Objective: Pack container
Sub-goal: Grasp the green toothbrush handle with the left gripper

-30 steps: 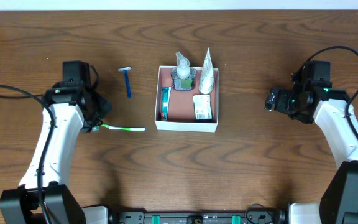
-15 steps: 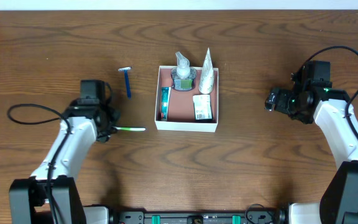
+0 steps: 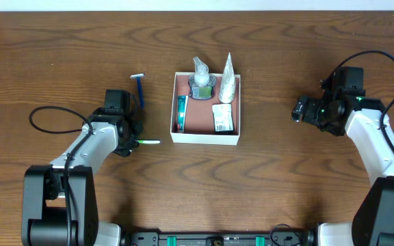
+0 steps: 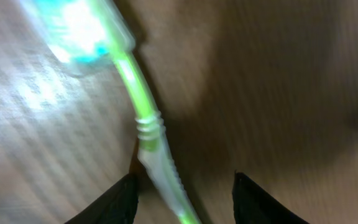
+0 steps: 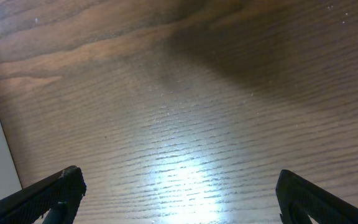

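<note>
1. Left gripper [image 4: 185, 199] straddled toothbrush [image 4: 143, 118] handle, fingers apart, unclamped; likely lined up for pickup.
2. Container [image 3: 206, 137] sat centre, part-filled, just right of toothbrush.
3. Right gripper [image 5: 179, 186] fingers spread, holding nothing, well apart.

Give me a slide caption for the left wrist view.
Open left gripper straddles a green toothbrush on the wooden table.

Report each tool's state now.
Left tool: open, straddling the toothbrush, not gripping it.
Right tool: open, empty.
</note>
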